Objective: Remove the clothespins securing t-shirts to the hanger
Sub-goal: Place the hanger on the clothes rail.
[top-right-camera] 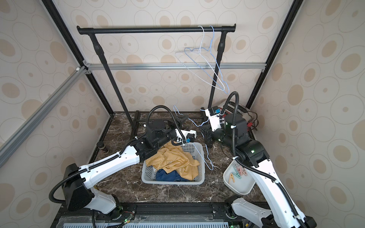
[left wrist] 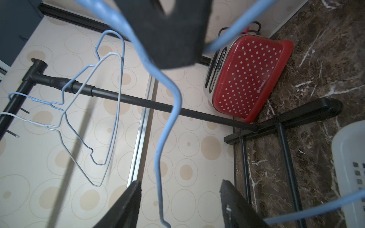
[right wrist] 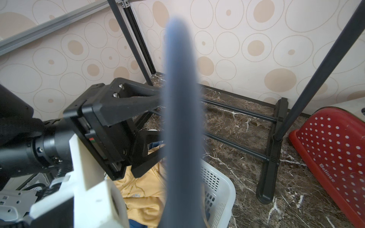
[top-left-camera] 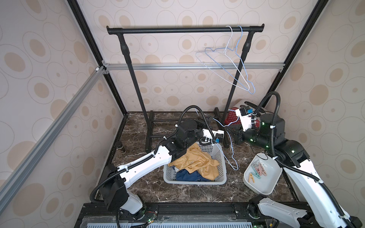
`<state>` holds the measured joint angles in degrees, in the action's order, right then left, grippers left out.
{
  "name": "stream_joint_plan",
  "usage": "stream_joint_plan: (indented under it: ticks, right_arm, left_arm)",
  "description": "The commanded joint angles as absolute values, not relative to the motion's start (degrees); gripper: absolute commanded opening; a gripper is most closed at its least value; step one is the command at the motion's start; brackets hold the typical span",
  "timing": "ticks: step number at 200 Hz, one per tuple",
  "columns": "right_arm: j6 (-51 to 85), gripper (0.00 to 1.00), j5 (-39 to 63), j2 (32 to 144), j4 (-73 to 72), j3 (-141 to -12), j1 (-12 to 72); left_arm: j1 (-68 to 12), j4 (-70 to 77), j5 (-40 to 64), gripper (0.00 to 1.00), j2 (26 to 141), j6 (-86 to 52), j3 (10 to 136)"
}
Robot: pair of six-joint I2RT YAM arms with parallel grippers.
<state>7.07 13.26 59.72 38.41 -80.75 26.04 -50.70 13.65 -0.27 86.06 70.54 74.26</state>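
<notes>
We judge the small pastel plastic clothespins (top-left-camera: pixel 258 170), loose in the white bowl (top-left-camera: pixel 264 185) at lower right of a top view, light, stiff and springy, best pinched at their splayed tails; the right claw (left wrist: pixel 173 57) clamps the light-blue wire hanger (left wrist: pixel 173 110), the left claw (left wrist: pixel 180 183) stands half-open around it.

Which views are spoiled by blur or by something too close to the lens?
Right wrist view: the blue hanger sits close to the lens, a broad out-of-focus band down the middle, hiding part of the basket. Left wrist view: its wire is slightly soft, the red toaster crisp. Both top views: sharp, evenly lit.
</notes>
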Motion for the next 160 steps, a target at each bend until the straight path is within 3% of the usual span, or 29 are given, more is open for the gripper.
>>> stream_joint_plan:
  ticks: [1, 17, 46, 96, 121, 160]
  right_arm:
    - [7.47, 0.0, 13.7, 58.93, 38.59, -82.41, 26.64]
    - [7.41, 0.0, 13.8, 59.23, 38.75, -82.56, 26.89]
    - [7.25, 0.0, 13.51, 59.24, 38.85, -82.63, 26.98]
    - [6.87, 0.0, 13.95, 59.11, 38.89, -82.72, 27.07]
    - [6.72, 0.0, 13.8, 59.06, 39.16, -82.88, 27.07]
    - [6.07, 0.0, 14.87, 59.06, 39.55, -82.72, 27.06]
  left_arm:
    - [-51.47, 19.56, 0.34, 0.62, 86.5, 73.05, 77.46]
    - [-51.62, 19.47, 0.69, 0.56, 87.07, 73.21, 77.83]
    - [-51.59, 18.75, 1.64, 0.36, 87.45, 72.95, 78.22]
    - [-51.73, 17.84, 2.81, 0.17, 87.8, 72.91, 78.4]
    - [-51.74, 17.25, 2.65, 0.0, 87.86, 72.73, 78.88]
    - [-51.71, 16.78, 2.66, 0.0, 87.39, 72.08, 78.96]
